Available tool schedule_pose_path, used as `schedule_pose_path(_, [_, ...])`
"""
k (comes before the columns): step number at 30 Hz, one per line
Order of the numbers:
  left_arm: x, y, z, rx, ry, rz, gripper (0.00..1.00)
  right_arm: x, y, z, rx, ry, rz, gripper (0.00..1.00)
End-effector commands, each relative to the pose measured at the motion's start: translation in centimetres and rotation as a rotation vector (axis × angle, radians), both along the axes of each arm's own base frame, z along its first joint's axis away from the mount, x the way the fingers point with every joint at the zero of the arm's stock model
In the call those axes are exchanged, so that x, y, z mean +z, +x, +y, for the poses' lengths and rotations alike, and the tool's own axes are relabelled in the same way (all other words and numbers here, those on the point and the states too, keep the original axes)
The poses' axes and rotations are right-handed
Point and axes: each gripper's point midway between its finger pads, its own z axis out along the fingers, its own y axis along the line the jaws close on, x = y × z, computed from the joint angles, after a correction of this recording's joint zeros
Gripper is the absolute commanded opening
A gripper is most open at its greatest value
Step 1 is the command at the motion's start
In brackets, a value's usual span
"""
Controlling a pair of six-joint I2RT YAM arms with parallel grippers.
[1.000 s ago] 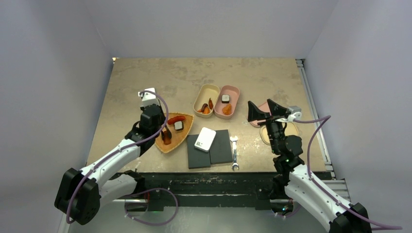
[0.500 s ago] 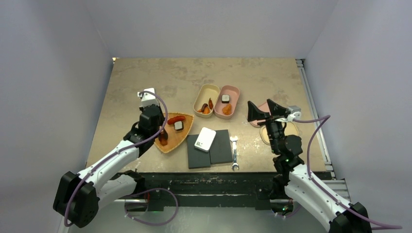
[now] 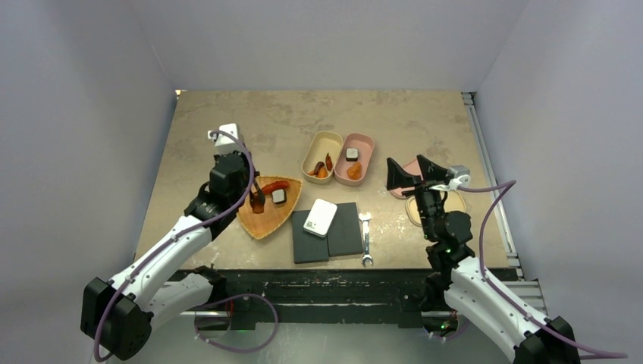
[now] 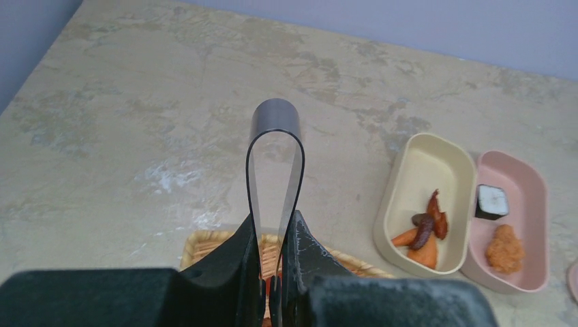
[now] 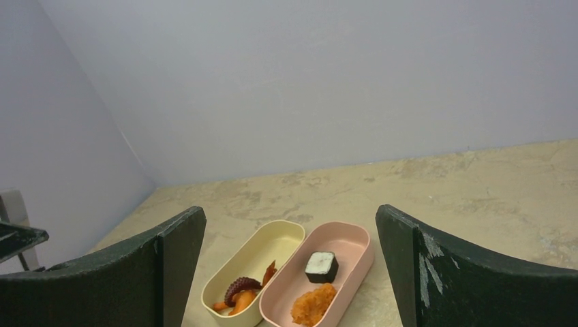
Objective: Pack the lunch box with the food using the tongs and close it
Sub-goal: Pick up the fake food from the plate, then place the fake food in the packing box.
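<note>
My left gripper [image 3: 252, 191] is shut on the tongs [image 4: 275, 122], hovering over the left part of the wicker plate [image 3: 267, 221]. Their looped end sticks up past the fingers [image 4: 235, 262], and the tips are hidden below. A dark brown piece [image 3: 258, 203] sits right under the gripper; I cannot tell whether the tongs hold it. A red sausage [image 3: 274, 185] and a black-and-white roll [image 3: 279, 196] lie on the plate. The lunch box stands open as a cream half [image 3: 322, 150] and a pink half [image 3: 364, 152], with orange and brown pieces [image 4: 424, 235], a roll [image 5: 321, 266] and an orange lump [image 5: 313, 303] inside. My right gripper [image 3: 407, 173] hangs open and empty.
Two black pads [image 3: 337, 235] with a white device [image 3: 320, 218] on them lie at the front centre. A silver wrench [image 3: 366, 239] rests to their right. A pink lid [image 3: 410, 167] and a cream lid [image 3: 415, 212] lie under the right arm. A rail [image 3: 485, 159] lines the right edge.
My left arm has pulled up with the tongs, and the dark brown piece now shows higher on the plate under the gripper. The right arm has not moved.
</note>
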Motion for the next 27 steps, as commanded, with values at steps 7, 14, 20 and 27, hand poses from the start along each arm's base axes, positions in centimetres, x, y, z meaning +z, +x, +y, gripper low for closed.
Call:
schedule_pose_path(7, [9.0, 4.2, -10.7, -0.259, -0.104, -0.187, 0.0, 1.3, -0.7, -1.3, -0.043, 0.053, -0.051, 0.99])
schedule_pose_path(14, [9.2, 8.0, -20.0, -0.45, -0.091, -0.214, 0.0, 1.3, -0.7, -1.3, -0.045, 0.053, -0.05, 0.99])
schedule_pose_path(20, [8.7, 11.5, -24.6, -0.503, -0.055, -0.223, 0.0, 1.2, -0.7, -1.4, -0.049, 0.052, -0.048, 0.99])
schedule_pose_path(27, [7.1, 14.1, -27.9, -0.554, -0.023, -0.21, 0.0, 1.2, -0.7, -1.4, -0.05, 0.05, -0.048, 0.99])
